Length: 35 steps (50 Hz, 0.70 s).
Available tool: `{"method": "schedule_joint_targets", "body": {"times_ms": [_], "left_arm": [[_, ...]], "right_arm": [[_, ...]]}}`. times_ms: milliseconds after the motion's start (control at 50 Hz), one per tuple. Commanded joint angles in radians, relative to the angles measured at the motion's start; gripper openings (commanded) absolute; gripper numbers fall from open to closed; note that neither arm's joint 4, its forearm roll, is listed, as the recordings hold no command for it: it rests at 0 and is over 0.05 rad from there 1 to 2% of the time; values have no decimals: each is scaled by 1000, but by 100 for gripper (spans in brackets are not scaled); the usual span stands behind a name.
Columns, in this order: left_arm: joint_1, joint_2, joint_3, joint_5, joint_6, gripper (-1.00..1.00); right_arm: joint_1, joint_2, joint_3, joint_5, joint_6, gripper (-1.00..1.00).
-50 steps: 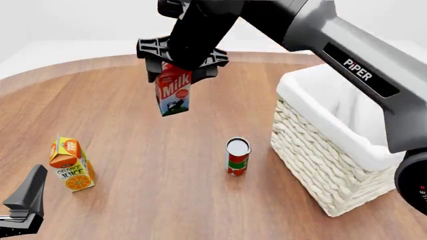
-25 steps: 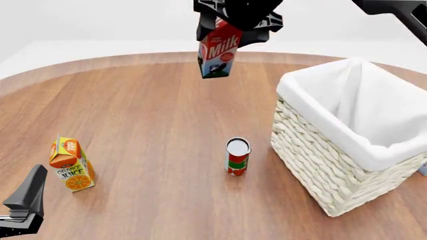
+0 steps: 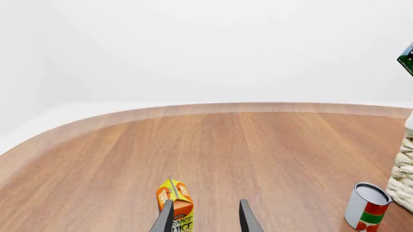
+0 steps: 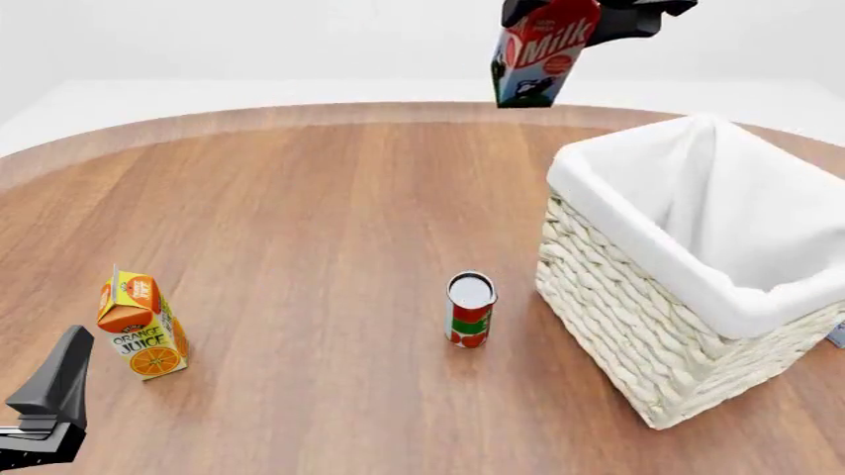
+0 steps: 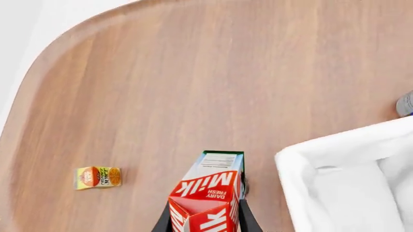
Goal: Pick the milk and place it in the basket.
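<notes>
Milk (image 4: 536, 51) clamped in right gripper (image 5: 203, 223), hung high beside basket (image 4: 687, 287) far corner, left gripper (image 3: 205, 217) fingers parted, empty.

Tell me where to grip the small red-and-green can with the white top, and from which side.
Judging by its pose, grip the red-and-green can across its round sides just below the top, coming straight down: it stands upright, apart from the cream wicker basket beside it.

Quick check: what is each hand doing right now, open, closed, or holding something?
Left hand: open, holding nothing, low over the table near the orange juice carton.
Right hand: closed on the milk carton, held high in the air.
</notes>
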Motion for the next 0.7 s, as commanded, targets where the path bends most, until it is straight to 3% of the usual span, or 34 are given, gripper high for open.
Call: {"method": "schedule_joint_targets", "body": {"times_ms": [20, 700], "left_arm": [[0, 0, 0, 0, 0, 100], [0, 0, 0, 0, 0, 100]], "right_arm": [[-93, -91, 52, 0, 14, -100], [-315, -255, 283, 0, 76, -100]]}}
